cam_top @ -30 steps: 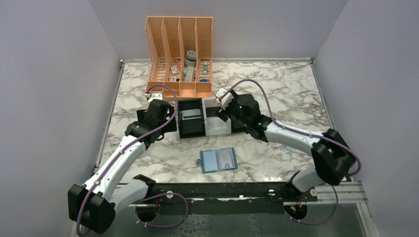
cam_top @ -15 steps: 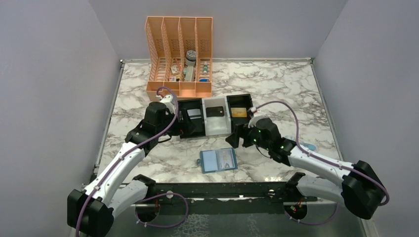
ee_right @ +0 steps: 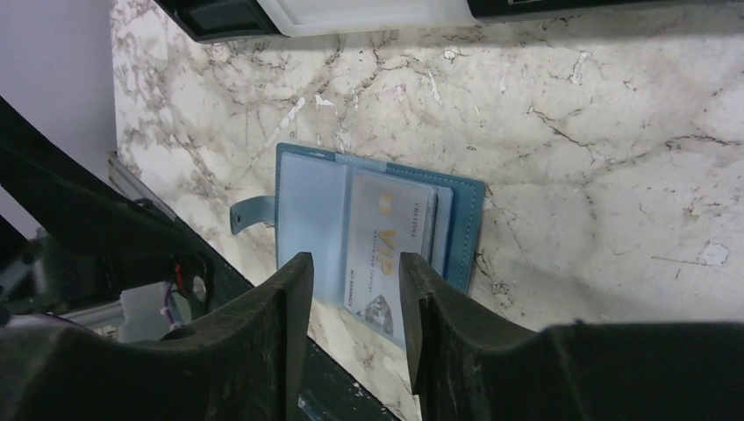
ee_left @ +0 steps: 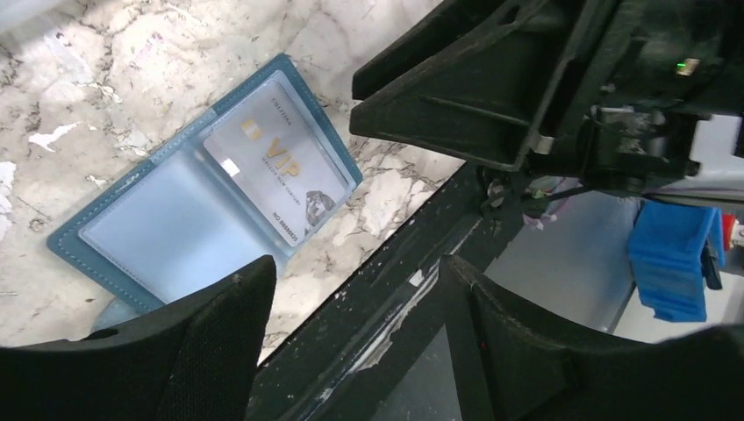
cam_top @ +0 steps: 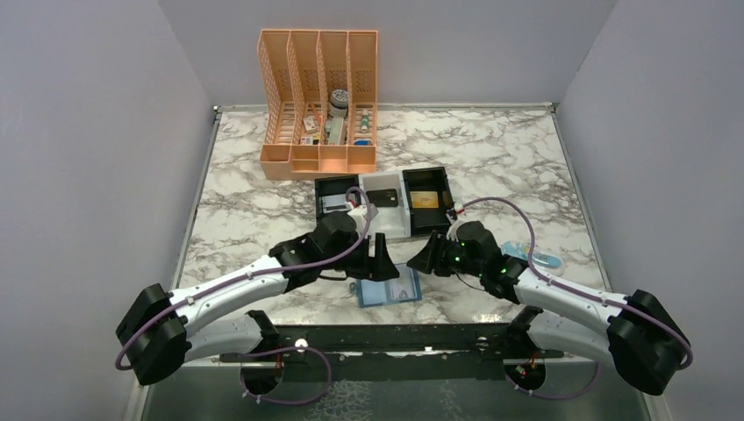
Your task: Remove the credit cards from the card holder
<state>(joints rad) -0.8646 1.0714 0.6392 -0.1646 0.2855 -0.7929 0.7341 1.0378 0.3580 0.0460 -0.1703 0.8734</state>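
Note:
The light-blue card holder (cam_top: 393, 292) lies open on the marble near the front edge. A silver VIP card (ee_right: 388, 239) sits in its right pocket and also shows in the left wrist view (ee_left: 279, 175). The left pocket looks empty. My left gripper (cam_top: 383, 260) is open and empty, hovering just above the holder's (ee_left: 175, 219) far edge. My right gripper (cam_top: 424, 260) is open and empty with its fingers (ee_right: 281, 307) over the holder's far right corner. A black card (cam_top: 382, 198) and a gold card (cam_top: 424, 200) lie in the tray.
The black-and-white three-compartment tray (cam_top: 386, 226) stands behind the holder, with a grey card (cam_top: 338, 203) in its left bin. An orange file rack (cam_top: 320, 96) stands at the back. A pale blue packet (cam_top: 537, 257) lies by the right arm. A black rail (cam_top: 386, 338) runs along the front edge.
Both grippers have left the tray and come forward to the holder. The left arm swung right and toward the front. The right gripper moved toward the front. The holder has not moved.

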